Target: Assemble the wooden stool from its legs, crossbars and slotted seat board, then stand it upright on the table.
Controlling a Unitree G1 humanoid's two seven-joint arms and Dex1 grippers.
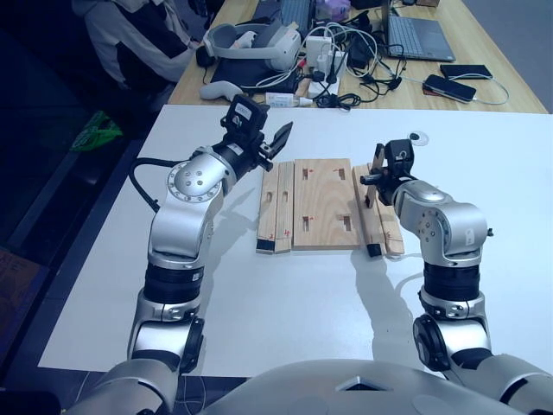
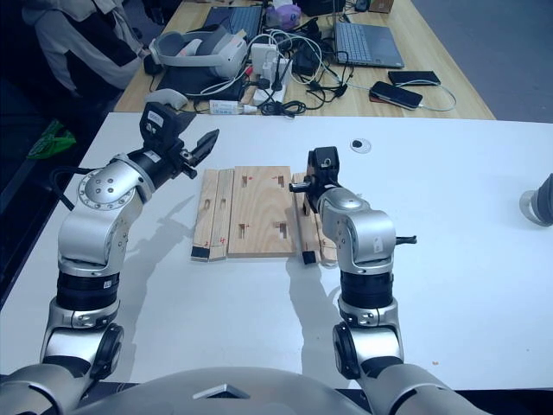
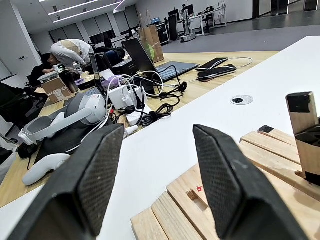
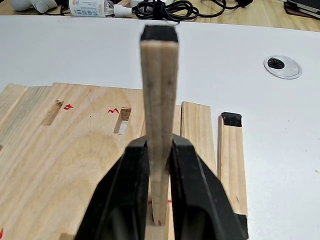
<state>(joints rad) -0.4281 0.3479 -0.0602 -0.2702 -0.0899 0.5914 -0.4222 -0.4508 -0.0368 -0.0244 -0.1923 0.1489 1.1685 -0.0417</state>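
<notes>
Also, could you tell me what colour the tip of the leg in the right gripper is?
Black tip on the pale wooden leg; clearest in the right wrist view.

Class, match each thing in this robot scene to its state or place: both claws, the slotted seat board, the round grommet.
1 left claw
2 right claw
3 flat pale wooden slotted seat board
4 small round grey grommet

A shut on a black-tipped wooden bar
B set in the white table
C open, empty
D lying flat between wooden slats

Pairs: 1-C, 2-A, 3-D, 4-B
</notes>
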